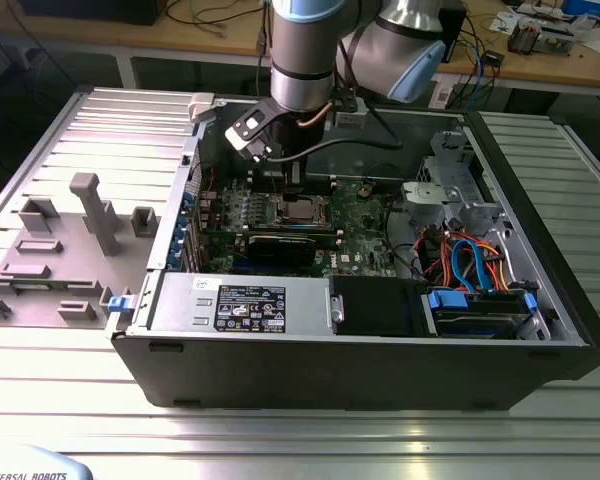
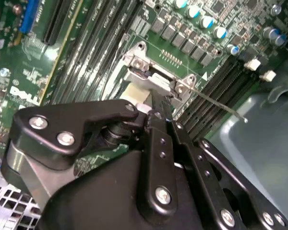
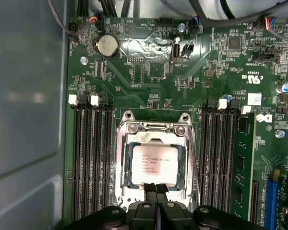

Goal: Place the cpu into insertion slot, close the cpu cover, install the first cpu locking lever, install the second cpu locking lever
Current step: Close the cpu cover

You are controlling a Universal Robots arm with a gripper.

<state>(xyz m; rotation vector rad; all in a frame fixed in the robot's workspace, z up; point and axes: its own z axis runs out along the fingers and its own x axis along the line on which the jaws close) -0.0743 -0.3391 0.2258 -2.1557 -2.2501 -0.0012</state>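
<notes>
**Over the insertion slot (image 1: 284,208): fingers closed, cpu (image 3: 155,163) seated**

Right above the insertion slot, I have the gripper (image 3: 156,188) hanging with its two black fingers pressed together. I can see no gap between the tips and nothing caught in them. In the first wrist view the tips sit over the slot's nearer edge, just short of the cpu's silver top. I cannot tell whether they touch the metal.

The cpu lies flat inside the insertion slot, square to it. The cpu cover (image 3: 126,165) is down around it, and the cpu shows through the cover's cut-out.

In the second wrist view a thin metal lever (image 2: 216,103) juts from one corner of the slot. It angles away over the neighbouring memory slots (image 3: 91,158) and does not lie along the slot's side. Those long black memory slots flank the insertion slot on two opposite sides, just beside it.

Beyond the slot, on the green motherboard (image 3: 149,86), a round coin battery (image 3: 107,45) sits well apart from it.

In the exterior view a long black graphics card (image 1: 280,245) lies just beside the slot. A bundle of blue and orange cables (image 1: 470,262) lies well off to the exterior view's right of the slot. The open computer case (image 1: 330,370) walls all of this in. Grey fixtures (image 1: 90,215) stand outside the case, far from the slot on the exterior view's left.
</notes>
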